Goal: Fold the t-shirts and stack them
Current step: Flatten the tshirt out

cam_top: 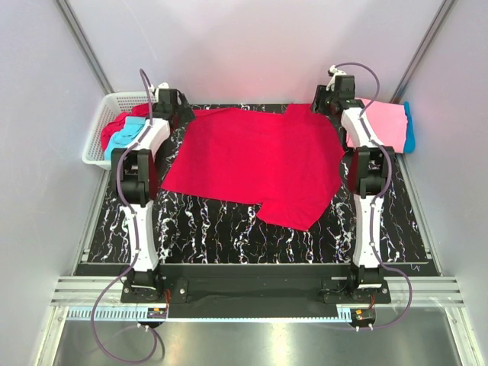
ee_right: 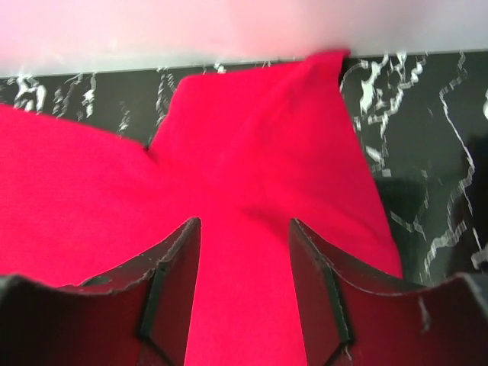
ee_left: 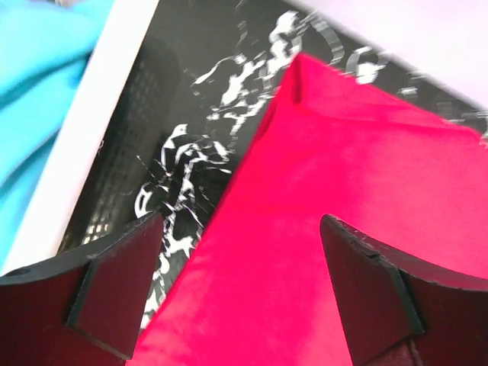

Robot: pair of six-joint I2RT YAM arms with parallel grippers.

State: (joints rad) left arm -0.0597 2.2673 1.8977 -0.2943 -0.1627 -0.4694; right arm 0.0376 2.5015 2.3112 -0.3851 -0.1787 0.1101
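Black-padded jaws of the left gripper (ee_left: 242,267) and right gripper (ee_right: 244,259) gape apart, holding nothing, above the far corners of the crimson t-shirt (cam_top: 255,164), which lies spread flat on the marbled table (cam_top: 229,236); the pink t-shirt (cam_top: 385,122) lies to its right.

In the top view the left arm (cam_top: 141,171) covers part of the white basket (cam_top: 114,97) and of the turquoise t-shirt (cam_top: 126,137) lying in it. The right arm (cam_top: 364,141) hides one side of the pink t-shirt (cam_top: 389,122), and of the blue t-shirt (cam_top: 410,131) under it only a strip shows. In the left wrist view the turquoise cloth is soft and cut by the left edge. The crimson t-shirt (ee_left: 343,191) runs out at the bottom of both wrist views.
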